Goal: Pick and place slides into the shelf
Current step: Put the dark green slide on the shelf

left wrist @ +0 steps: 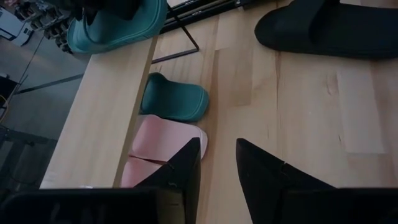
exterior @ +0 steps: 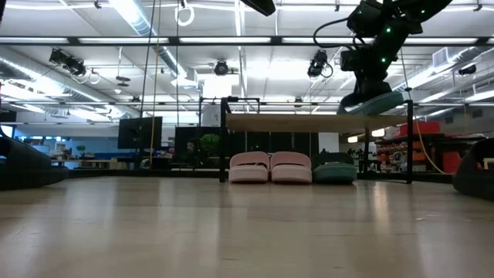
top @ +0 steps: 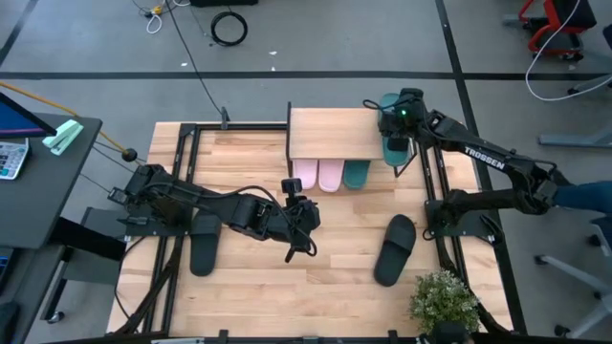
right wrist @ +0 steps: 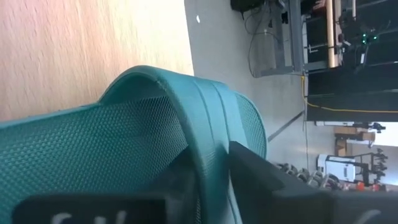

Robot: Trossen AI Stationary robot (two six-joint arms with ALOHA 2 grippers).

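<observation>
Nearest the lens: teal slide, pinched by the strap in the right gripper, held high at the shelf right end. Could clip the plank edge or slip loose on descent. Left gripper parted, empty, mid-table. Counted: two pink slides, one teal shelved; two black slides waiting.

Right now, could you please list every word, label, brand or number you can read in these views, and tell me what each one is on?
"TROSSEN" - white letters along the right arm, in the high view.
White marks at the edge of the right wrist view, on the right gripper shut on the teal slide: cut off, unreadable.
Calculator keys beside the table: too small to read.
</observation>
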